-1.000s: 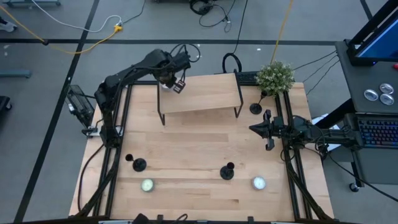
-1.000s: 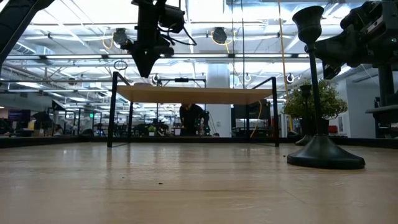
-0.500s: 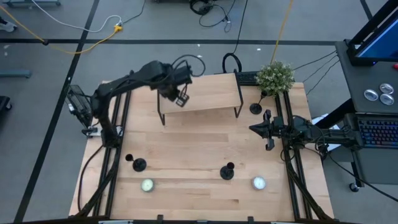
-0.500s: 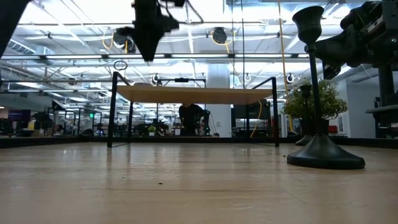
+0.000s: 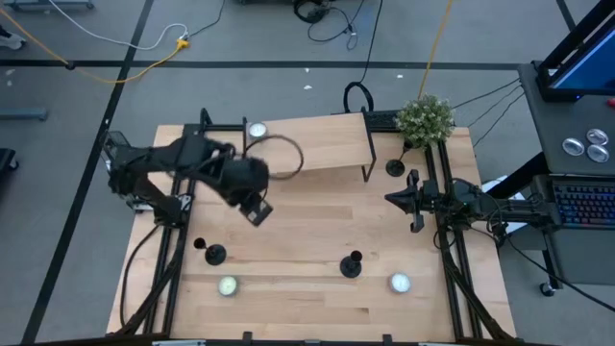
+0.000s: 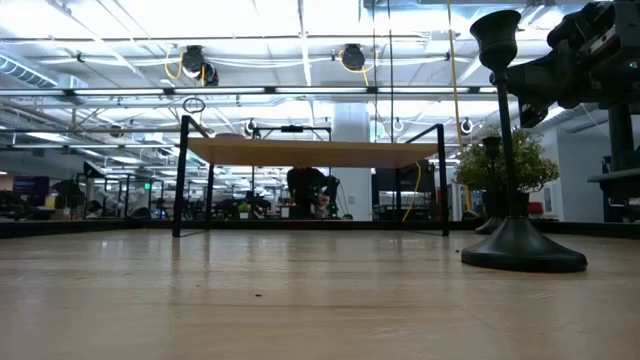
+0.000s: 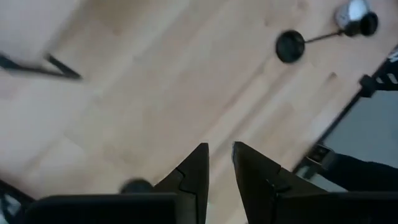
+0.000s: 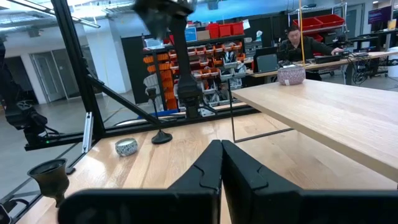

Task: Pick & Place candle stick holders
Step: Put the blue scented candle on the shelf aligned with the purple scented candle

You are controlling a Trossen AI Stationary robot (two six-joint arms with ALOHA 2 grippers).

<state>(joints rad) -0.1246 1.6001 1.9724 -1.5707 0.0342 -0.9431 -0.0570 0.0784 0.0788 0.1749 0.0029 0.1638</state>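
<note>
Three black candle stick holders stand on their round bases: one near left (image 5: 213,254), one near the middle (image 5: 352,264) and one far right by the plant (image 5: 395,167). My left gripper (image 5: 258,213) hangs above the bare table left of centre and points down. A narrow gap shows between its fingers (image 7: 221,152), and nothing is in it. The near-left holder (image 7: 290,46) lies ahead of it. My right gripper (image 5: 389,199) waits shut at the right edge, fingertips together (image 8: 221,146). The low view shows one holder close up (image 6: 520,245), not my left gripper.
A raised wooden shelf (image 5: 307,152) on black legs stands at the far side, with a tealight (image 5: 257,131) on its far left corner. Two more tealights (image 5: 227,285) (image 5: 400,283) sit near the front edge. A potted plant (image 5: 425,117) fills the far right corner.
My left gripper has swung away from the shelf's far left corner toward the table's near edge and a little left. It has risen out of the low view and still points steeply down. The tealight stays on the shelf corner.
</note>
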